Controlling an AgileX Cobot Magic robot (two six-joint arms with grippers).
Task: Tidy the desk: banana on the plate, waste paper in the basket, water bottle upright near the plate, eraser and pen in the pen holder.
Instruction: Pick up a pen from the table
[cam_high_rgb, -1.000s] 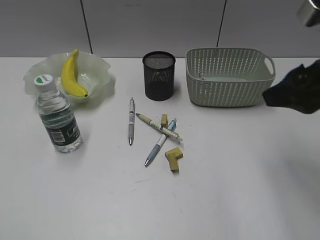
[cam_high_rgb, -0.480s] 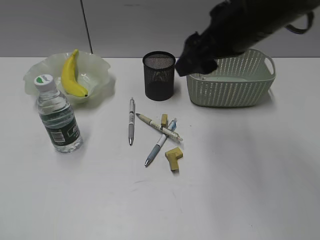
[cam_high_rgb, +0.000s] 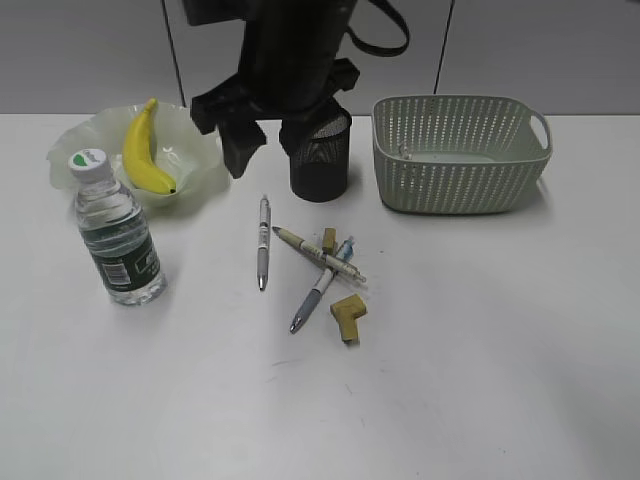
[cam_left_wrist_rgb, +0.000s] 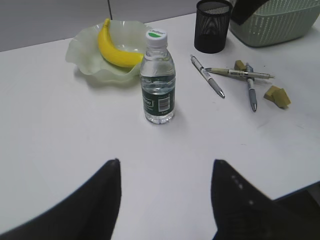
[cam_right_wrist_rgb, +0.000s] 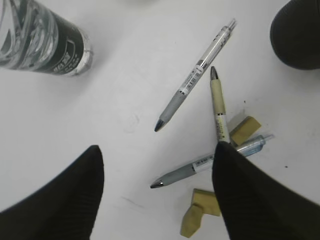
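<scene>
The banana (cam_high_rgb: 143, 152) lies in the pale-green plate (cam_high_rgb: 70, 150). The water bottle (cam_high_rgb: 115, 235) stands upright in front of the plate. Three pens (cam_high_rgb: 263, 242) (cam_high_rgb: 318, 254) (cam_high_rgb: 318, 292) and two yellowish eraser pieces (cam_high_rgb: 328, 240) (cam_high_rgb: 347, 317) lie in front of the black mesh pen holder (cam_high_rgb: 320, 160). My right gripper (cam_high_rgb: 265, 150) hangs open and empty above the pens; the right wrist view shows it (cam_right_wrist_rgb: 157, 150) over a pen (cam_right_wrist_rgb: 210, 162) and an eraser (cam_right_wrist_rgb: 200, 212). My left gripper (cam_left_wrist_rgb: 166, 165) is open and empty over bare desk near the bottle (cam_left_wrist_rgb: 158, 85). No waste paper shows clearly.
The sage-green basket (cam_high_rgb: 460, 155) stands at the back right, beside the pen holder. The right arm crosses in front of the pen holder's left side. White desk (cam_high_rgb: 480, 350) lies bare at front and right.
The right arm has swept from the right edge leftward, past the basket, to above the pens beside the pen holder. Objects on the desk have not moved.
</scene>
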